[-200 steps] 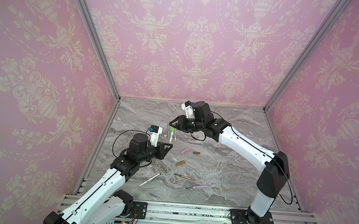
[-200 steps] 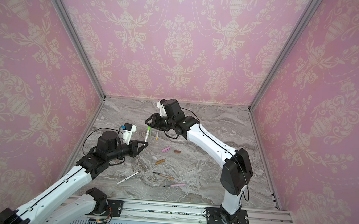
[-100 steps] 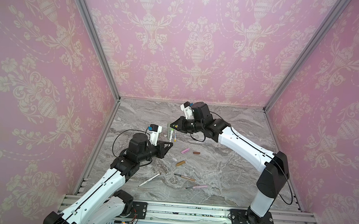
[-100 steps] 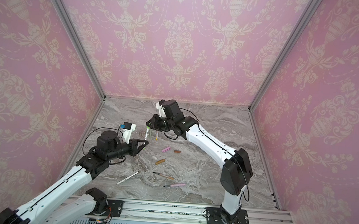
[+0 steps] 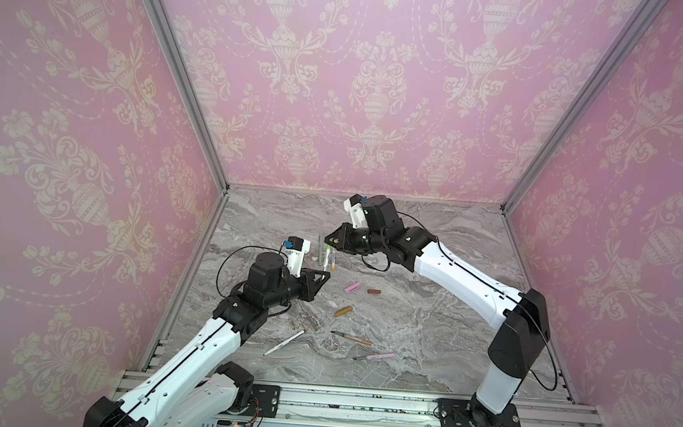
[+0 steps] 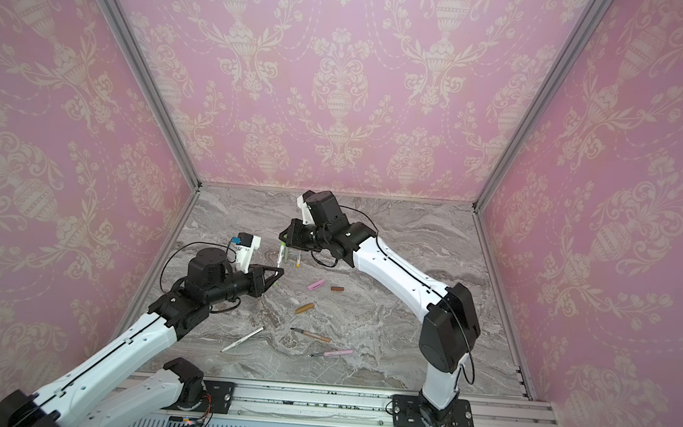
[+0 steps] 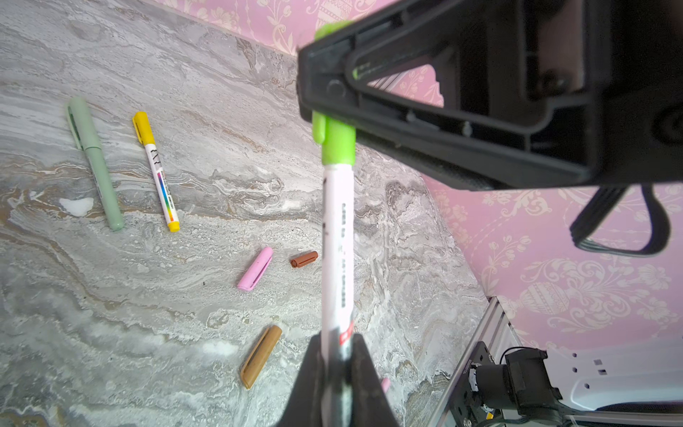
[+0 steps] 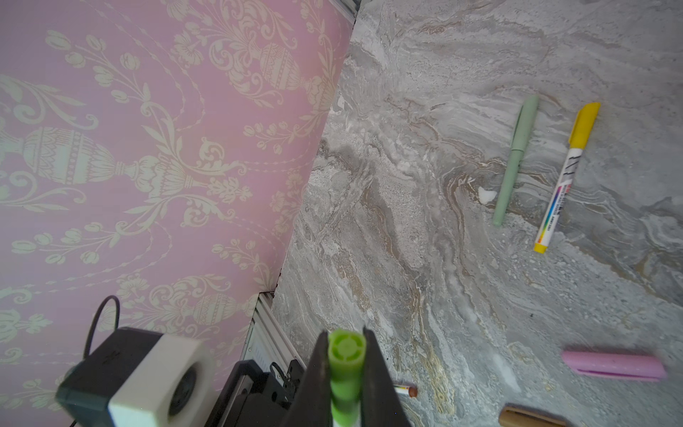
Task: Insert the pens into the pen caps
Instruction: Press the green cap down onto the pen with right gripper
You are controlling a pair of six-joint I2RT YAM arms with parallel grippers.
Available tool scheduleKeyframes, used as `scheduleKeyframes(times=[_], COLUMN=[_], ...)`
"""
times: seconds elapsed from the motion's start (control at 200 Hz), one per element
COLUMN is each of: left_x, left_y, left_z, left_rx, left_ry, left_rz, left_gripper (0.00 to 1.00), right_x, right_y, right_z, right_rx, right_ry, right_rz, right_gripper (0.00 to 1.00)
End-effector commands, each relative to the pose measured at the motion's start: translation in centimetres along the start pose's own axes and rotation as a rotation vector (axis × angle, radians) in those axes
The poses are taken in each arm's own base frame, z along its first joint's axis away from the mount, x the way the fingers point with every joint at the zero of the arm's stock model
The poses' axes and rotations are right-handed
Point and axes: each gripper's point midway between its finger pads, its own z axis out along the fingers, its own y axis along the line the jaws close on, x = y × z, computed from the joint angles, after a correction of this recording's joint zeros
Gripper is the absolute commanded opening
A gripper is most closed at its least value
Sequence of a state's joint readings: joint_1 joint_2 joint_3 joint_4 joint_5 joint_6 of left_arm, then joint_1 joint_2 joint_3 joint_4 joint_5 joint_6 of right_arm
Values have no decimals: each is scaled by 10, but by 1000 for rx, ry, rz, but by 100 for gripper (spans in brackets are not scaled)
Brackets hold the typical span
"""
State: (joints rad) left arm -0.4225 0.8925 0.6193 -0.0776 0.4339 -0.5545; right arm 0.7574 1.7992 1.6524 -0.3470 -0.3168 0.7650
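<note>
— Right gripper (image 8: 345, 342) is clamped on the lime green cap (image 7: 338, 144). Left gripper (image 7: 334, 356) pinches the white pen (image 7: 334, 251) by its tail, in the air, cap over the tip.
— Fully seated?
— Cannot tell. Two finished ones lie side by side on the table (image 7: 221, 111): sage pen (image 7: 96, 162), yellow-capped pen (image 7: 157, 170).
— What's left?
— Pink cap (image 7: 255, 268), brown cap (image 7: 304, 258), tan cap (image 7: 261, 355) lie loose. Second white pen (image 5: 284, 342), tan pen (image 5: 353, 338), pink pen (image 5: 376, 355) lie uncapped.

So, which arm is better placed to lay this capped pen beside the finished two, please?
Probably left: left jaws clamp the white pen, the right jaws only the lime green cap; the sage green pen and yellow-capped pen lie nearby.
</note>
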Motion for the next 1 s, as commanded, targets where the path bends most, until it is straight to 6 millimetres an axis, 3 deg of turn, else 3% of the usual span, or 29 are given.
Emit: scheduleKeyframes(times=[0.0,0.325,0.475,0.666,0.881,0.996], left_x=[-45,-97,-113,-112,-87,-65], left_y=[-11,-28,-39,-40,-27,-15], left_z=[-7,-20,-22,-19,-18,-16], left_rx=[-22,-23,-11,3,-9,-28], left_ry=[-152,-380,-432,-431,-363,-293], left_rz=[85,265,324,322,285,254], left_gripper=[0,0,0,0,0,0], right_x=[53,131,146,114,65,30], right_y=[5,1,-3,-2,0,6], right_z=[12,33,36,25,7,-9], right_rx=[22,29,39,48,15,-33], right_ry=[149,270,293,219,127,58], right_rz=[-54,-13,1,-7,14,33], right_gripper=[0,0,0,0,0,0])
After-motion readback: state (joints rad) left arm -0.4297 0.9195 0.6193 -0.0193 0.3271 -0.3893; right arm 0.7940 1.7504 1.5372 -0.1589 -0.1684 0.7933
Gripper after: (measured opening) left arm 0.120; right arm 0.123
